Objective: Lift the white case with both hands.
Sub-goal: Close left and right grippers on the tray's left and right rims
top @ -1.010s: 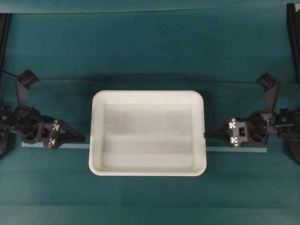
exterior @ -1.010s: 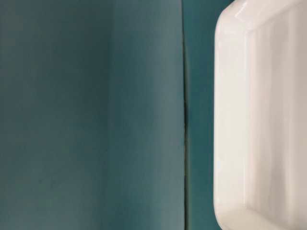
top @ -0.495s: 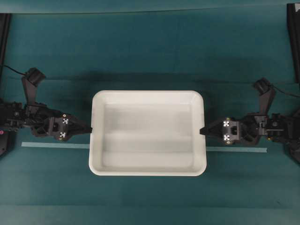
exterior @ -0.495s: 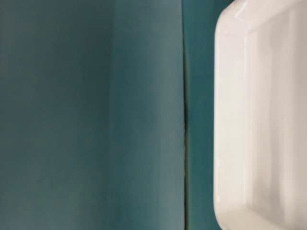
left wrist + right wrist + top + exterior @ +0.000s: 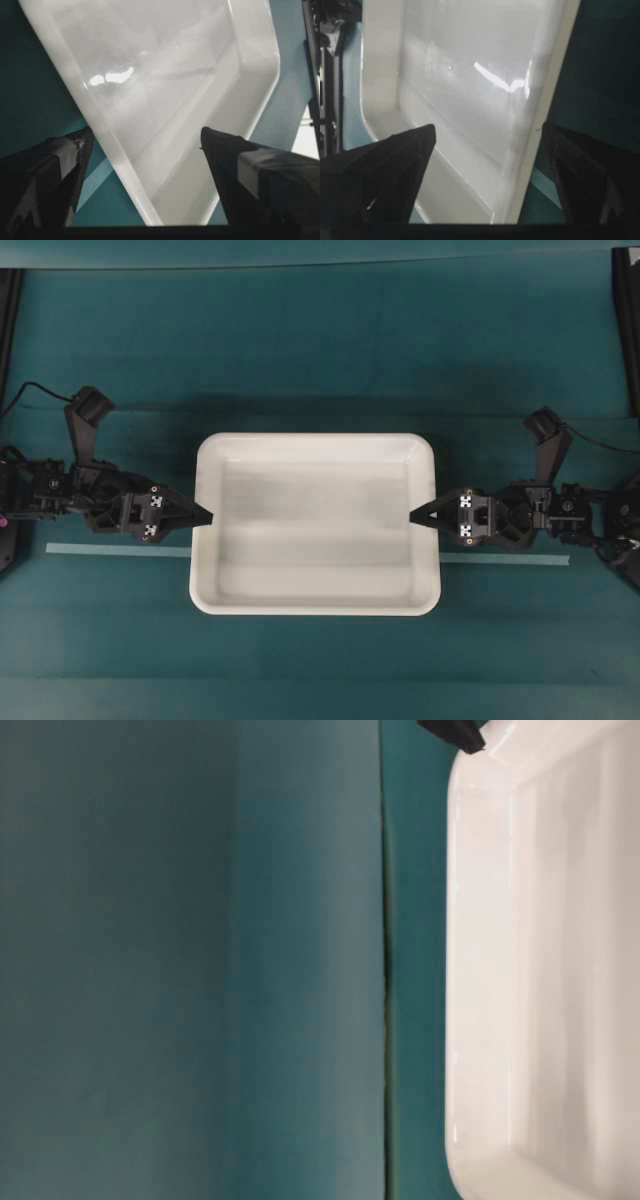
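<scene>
While fingers spread astride white case (image 5: pixel 315 523) rim, both grippers' bodies cropped wrist-view.

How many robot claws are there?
2. The left gripper is at the left edge of the white case, and the right gripper is at its right edge. Both are open, straddling the rim. None seem hidden.

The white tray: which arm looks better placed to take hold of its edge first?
Probably the right, but only slightly. The right pincer reaches past the white tray's rim, while the left pincer is just at its rim. Both are open, each with one finger inside and one outside, so either could close.
</scene>
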Robot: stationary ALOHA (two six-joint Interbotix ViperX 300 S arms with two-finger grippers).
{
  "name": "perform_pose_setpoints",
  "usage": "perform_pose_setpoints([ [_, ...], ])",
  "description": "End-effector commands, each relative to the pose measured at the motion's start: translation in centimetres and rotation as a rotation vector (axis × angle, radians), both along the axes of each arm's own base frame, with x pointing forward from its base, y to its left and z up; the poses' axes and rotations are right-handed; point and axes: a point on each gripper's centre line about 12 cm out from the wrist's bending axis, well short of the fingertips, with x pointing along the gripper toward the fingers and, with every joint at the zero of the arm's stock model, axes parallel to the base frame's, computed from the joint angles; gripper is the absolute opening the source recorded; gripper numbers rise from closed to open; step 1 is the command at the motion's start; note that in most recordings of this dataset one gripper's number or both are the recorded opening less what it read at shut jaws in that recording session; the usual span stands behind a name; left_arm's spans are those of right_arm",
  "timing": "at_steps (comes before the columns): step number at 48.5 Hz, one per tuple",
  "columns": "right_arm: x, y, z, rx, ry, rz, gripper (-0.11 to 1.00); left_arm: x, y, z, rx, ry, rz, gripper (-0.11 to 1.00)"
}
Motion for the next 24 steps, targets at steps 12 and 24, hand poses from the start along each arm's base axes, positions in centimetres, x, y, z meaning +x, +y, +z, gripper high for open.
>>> perform_pose_setpoints([
  [12, -0.1, 0.2, -1.1, 0.027, 0.085, 0.001, 0.51, 0.7, 0.0, 0.0, 0.033, -0.004, -0.017, 0.73],
  [24, 0.2, 0.3, -1.3, 0.050, 0.140, 0.005, 0.12, 0.7, 0.1, 0.0, 0.049, 0.001, -0.024, 0.16],
])
